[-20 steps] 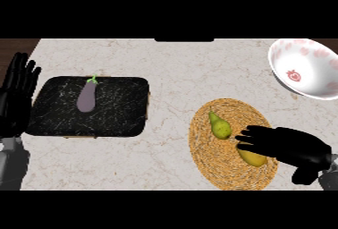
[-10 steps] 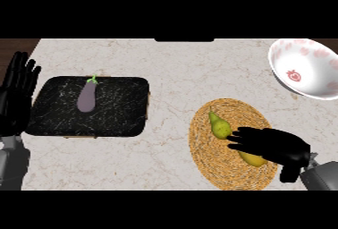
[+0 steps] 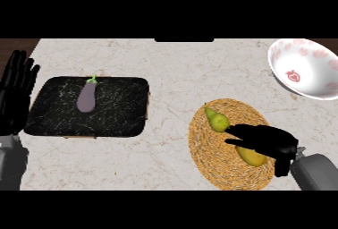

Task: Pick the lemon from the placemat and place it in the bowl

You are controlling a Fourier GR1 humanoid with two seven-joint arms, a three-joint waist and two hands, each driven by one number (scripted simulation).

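My right hand (image 3: 267,139) sits over the lemon (image 3: 251,156) on the woven placemat (image 3: 218,170), fingers stretched out past it and hiding only its upper part; I cannot tell whether they touch it. A pear (image 3: 217,120) lies just beyond. Farther off, the bowl (image 3: 305,67) is cut by the right edge, and my left hand (image 3: 16,89) rests open, fingers straight, at the left edge.

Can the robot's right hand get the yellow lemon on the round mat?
Probably yes: the right hand is already over the lemon on the woven placemat, with nothing between them.
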